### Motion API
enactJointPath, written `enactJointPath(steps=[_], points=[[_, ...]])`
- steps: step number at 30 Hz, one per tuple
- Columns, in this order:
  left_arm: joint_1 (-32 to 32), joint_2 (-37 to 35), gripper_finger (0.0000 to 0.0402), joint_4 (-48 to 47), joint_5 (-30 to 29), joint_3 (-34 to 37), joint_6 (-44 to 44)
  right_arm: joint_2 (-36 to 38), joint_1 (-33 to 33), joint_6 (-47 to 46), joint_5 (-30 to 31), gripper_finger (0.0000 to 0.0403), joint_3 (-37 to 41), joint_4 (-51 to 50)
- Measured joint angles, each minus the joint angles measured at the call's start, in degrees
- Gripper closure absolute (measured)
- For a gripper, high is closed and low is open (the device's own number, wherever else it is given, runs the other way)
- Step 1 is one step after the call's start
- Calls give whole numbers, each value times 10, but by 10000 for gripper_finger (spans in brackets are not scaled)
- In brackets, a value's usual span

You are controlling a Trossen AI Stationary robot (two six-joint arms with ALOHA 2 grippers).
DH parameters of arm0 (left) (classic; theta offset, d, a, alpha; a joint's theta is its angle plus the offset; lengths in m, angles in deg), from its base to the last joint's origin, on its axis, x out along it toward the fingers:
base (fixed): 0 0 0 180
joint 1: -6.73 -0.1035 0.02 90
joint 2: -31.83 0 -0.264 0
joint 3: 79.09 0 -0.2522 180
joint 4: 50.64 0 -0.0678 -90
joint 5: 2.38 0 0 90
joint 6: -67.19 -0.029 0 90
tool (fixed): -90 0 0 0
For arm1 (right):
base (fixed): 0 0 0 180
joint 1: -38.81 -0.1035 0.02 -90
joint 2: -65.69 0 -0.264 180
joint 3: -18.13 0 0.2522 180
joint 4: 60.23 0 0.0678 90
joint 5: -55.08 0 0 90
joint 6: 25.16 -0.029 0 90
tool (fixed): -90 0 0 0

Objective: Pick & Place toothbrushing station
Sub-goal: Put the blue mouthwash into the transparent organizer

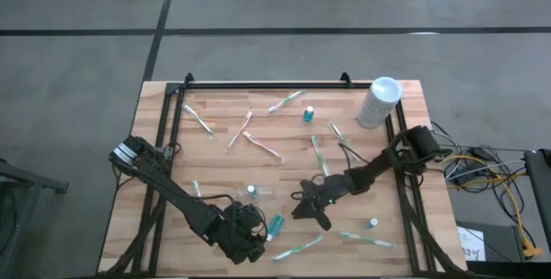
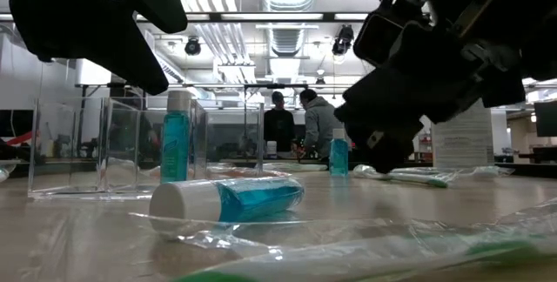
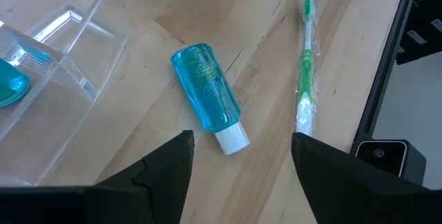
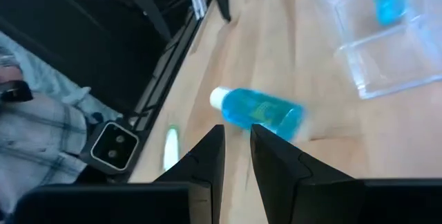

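Down near the table's (image 1: 172, 107) front edge, a blue bottle (image 1: 275, 224) lies on its side with its white cap (image 3: 232, 139) toward the edge, free of both grippers. Just left of it hovers the left gripper (image 1: 252, 243), fingers (image 3: 166, 175) spread wide and empty. A green toothbrush (image 1: 299, 246) in wrapper lies just right of the bottle. Left of the bottle stands a clear box (image 1: 245, 196) with another blue bottle (image 1: 251, 191) upright inside. The right gripper (image 1: 308, 203) hangs farther right, fingers (image 4: 207, 162) nearly together, gripping nothing. More toothbrushes lie scattered toward the far side, and a white can (image 1: 379, 102) stands at the far right corner.
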Motion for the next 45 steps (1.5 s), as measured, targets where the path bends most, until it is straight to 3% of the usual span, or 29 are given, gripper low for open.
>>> enactJointPath(steps=[14, 22, 31, 45], points=[[1, 0, 154, -6, 0, 0, 0, -91, -3, 25, -1, 335, -83, 4], [4, 0, 154, -8, 0, 0, 0, -93, -7, 58, 49, 335, -81, -1], [4, 0, 154, -8, 0, 0, 0, -85, -12, 108, 65, 335, -102, -99], [4, 0, 154, -8, 0, 0, 0, -86, -13, 96, 103, 335, -118, -128]])
